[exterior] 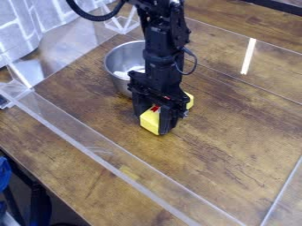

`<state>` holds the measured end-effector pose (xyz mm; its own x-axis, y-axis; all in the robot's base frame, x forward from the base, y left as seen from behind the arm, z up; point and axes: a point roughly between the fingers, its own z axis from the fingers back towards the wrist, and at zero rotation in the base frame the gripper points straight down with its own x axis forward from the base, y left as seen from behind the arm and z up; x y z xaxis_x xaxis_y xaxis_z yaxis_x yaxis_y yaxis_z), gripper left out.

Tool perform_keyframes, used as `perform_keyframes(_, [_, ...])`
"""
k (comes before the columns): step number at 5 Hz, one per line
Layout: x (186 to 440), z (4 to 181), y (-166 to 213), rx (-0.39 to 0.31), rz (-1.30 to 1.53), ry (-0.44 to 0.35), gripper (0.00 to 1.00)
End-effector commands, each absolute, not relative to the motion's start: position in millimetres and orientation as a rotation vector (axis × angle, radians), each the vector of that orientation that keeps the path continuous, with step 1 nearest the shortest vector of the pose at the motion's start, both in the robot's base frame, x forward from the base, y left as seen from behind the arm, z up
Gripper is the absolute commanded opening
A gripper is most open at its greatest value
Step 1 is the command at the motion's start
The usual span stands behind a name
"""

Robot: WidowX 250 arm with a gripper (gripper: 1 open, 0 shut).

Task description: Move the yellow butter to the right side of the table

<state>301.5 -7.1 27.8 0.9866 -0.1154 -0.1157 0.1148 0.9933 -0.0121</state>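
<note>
We note a single black arm (162,35) coming down from the top of the view, its gripper (158,119) pointing straight down at the table (224,168). The jaws are drawn in as far as they go against the yellow butter (150,121), one finger on either side of the box. The butter sits low, at or just above the tabletop; we cannot tell whether it is lifted or resting. A bit of red label shows at its top edge, just beneath the black fingers.

The butter lies near the middle of the table, slightly toward the left of the view. Just behind it, partly hidden by the arm, we see a steel bowl (120,60); the bowl and the butter are near each other but apart.

The table is dark brown wood planking under a glossy clear sheet, with a bright white reflection streak (246,57) toward the upper right. A clear rail (106,159) runs diagonally along the near edge. Beyond the table at upper left we make out white, crumpled-looking material (26,35), too indistinct to identify.
</note>
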Motion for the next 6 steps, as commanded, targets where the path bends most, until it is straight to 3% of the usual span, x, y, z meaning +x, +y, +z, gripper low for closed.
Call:
perform_keyframes(1, [316.6,65.7,-9.1,0.011,-0.123,0.012,0.00])
perform_keyframes(2, [318.1,85.9,-10.7,0.025,-0.117,-0.005,0.00])
perform_keyframes(4, [339.1,146.4,-23.7,0.043,-0.137,-0.081,0.00])
perform_keyframes(6, [332.0,96.9,-5.5,0.026,-0.133,-0.072,0.00])
